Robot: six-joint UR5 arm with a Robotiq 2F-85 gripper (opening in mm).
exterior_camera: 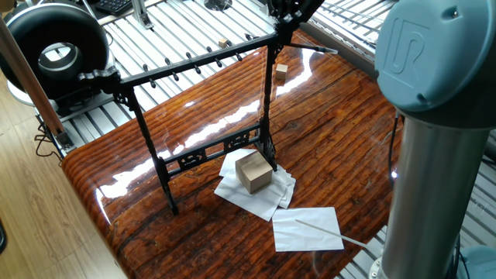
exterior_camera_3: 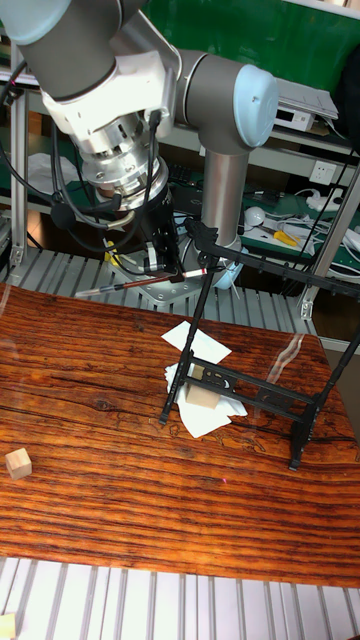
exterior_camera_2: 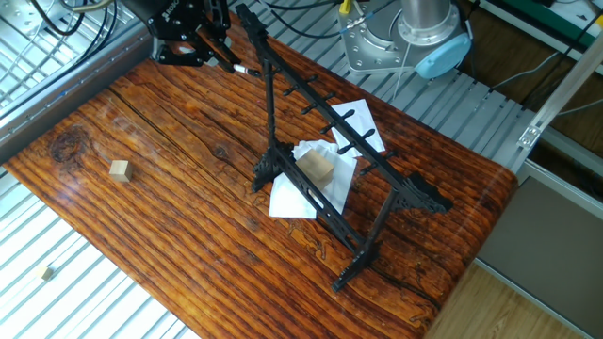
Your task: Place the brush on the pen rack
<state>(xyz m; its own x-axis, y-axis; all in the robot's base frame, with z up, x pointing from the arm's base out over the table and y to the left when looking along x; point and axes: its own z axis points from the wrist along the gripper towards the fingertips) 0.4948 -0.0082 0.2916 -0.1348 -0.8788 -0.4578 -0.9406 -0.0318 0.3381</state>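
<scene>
A thin, straight, dark brush (exterior_camera_3: 140,283) with a reddish stretch along its shaft and a pale tip is held in the air above the far left part of the table (exterior_camera_3: 90,400), pinched between the fingers of the gripper (exterior_camera_3: 165,262). In the tall fixed view its long axis lies almost level, sloping slightly down to the left, with one end reaching out to the left past the fingers and the other end close to the left end of the pen rack (exterior_camera_3: 255,372). In one fixed view only a thin grey length of it shows, reaching right from the gripper (exterior_camera: 285,17) near the rack's top bar.

The rack, a tall black metal frame with a row of small pegs on its long top bar and an openwork lower crossbar, stands upright on the glossy, striped wooden table. Whether the brush touches the bar cannot be told.

Between the rack's legs, crumpled white paper (exterior_camera_2: 300,184) holds a small brown box (exterior_camera: 253,171). A flat white sheet (exterior_camera: 307,229) lies near the table's edge. A small wooden cube (exterior_camera_2: 119,169) sits alone on the tabletop, well apart from the rack.
</scene>
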